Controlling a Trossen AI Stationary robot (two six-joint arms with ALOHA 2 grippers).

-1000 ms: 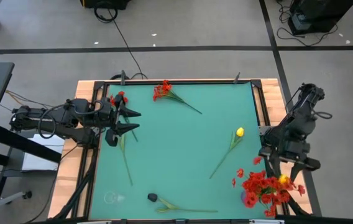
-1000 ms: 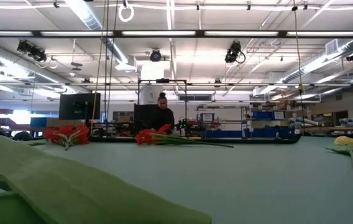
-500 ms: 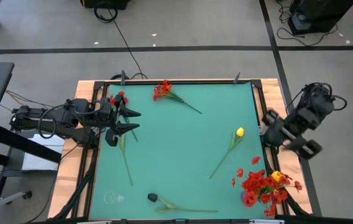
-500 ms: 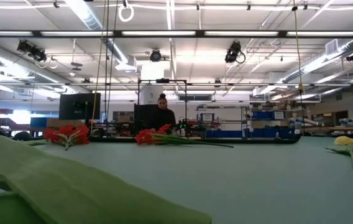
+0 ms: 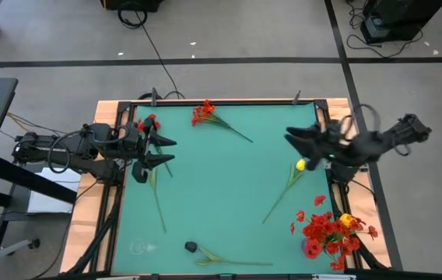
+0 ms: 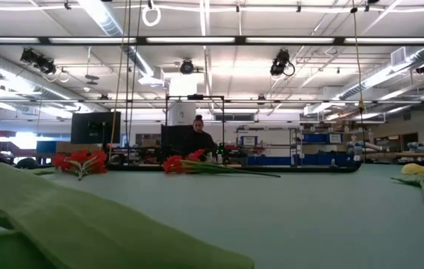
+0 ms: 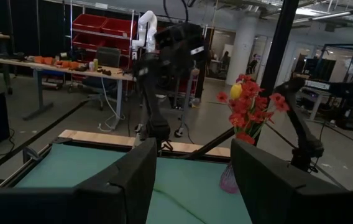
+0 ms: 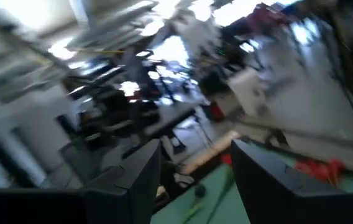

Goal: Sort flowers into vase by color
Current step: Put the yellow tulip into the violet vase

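Two empty parted hands [image 5: 161, 151] [image 5: 292, 138], teal mat [image 5: 229, 194], scattered flowers [image 5: 205, 113], workshop behind

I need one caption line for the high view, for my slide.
Right gripper open above the yellow flower; left gripper waits open at the mat's left edge.

Between the right gripper [image 5: 292, 138] and left gripper [image 5: 166, 150] the mat [image 5: 221, 194] lies bare; a yellow flower [image 5: 300, 165] sits just beside the right fingers, a red spray [image 5: 203, 113] farther off
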